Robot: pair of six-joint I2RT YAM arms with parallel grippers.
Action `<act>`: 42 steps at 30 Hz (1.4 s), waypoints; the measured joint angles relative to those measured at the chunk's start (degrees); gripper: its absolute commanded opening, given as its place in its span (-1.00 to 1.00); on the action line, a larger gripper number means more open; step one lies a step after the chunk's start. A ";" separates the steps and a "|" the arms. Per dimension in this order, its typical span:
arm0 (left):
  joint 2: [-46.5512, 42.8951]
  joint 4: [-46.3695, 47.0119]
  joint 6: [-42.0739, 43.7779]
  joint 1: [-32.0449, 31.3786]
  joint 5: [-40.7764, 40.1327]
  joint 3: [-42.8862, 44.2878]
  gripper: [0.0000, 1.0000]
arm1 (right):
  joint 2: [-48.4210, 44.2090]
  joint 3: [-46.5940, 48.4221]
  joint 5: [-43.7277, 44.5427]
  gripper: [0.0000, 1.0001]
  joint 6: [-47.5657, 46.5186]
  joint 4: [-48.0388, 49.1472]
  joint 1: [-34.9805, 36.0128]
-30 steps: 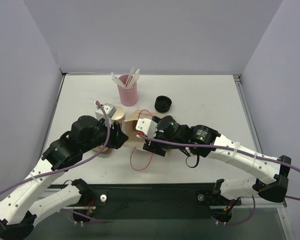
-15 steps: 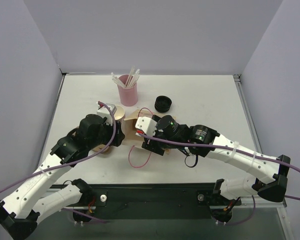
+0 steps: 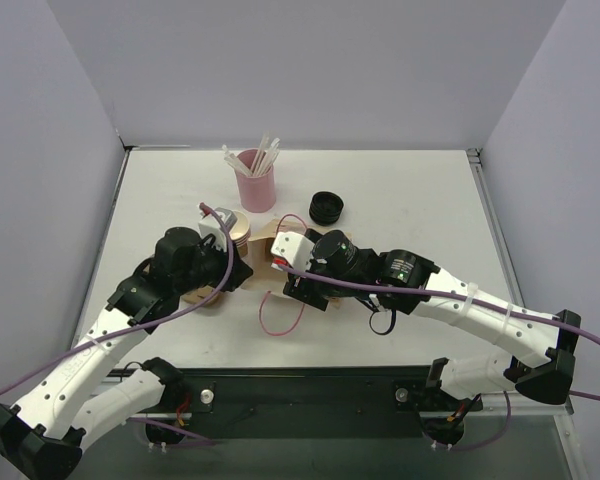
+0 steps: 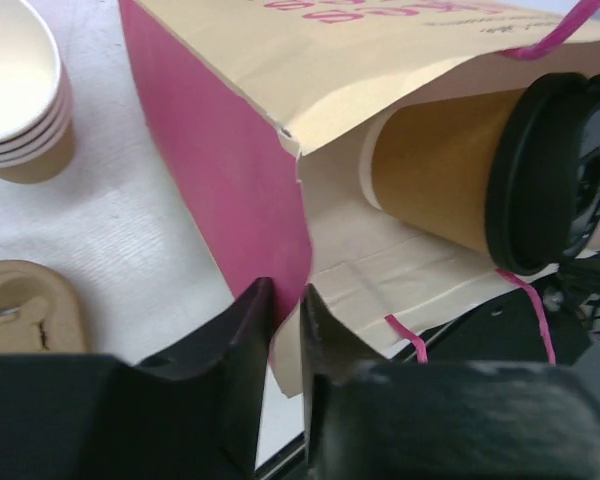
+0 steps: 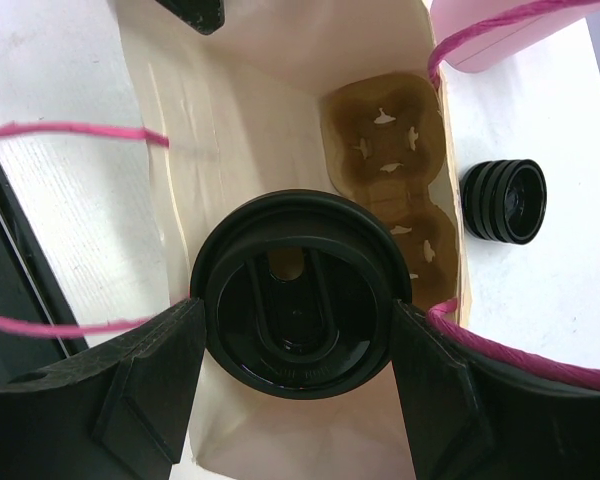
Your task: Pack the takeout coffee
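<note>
The pink-and-cream paper bag stands upright with its mouth facing up. The takeout coffee, a brown cup with a black lid, lies partly inside that mouth. My right gripper is shut on it, one finger on each side of the lid. My left gripper stands at the bag's near corner. Its jaws are almost together, with the edge of the pink side wall between them. In the top view the bag sits between the left gripper and the right gripper.
A brown pulp carrier shows at the bag's bottom, another on the table by my left gripper. Stacked paper cups stand to the left of the bag. A pink cup of straws and black lids stand further back.
My left gripper has shifted slightly along the bag's corner and its jaws have narrowed onto the side wall's edge. The right gripper and the coffee have hardly moved.
</note>
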 measured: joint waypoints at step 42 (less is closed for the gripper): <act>-1.29 8.57 1.20 0.00 11.43 -5.18 -1.00 | 1.51 -16.15 2.93 -0.28 -28.87 11.23 -7.43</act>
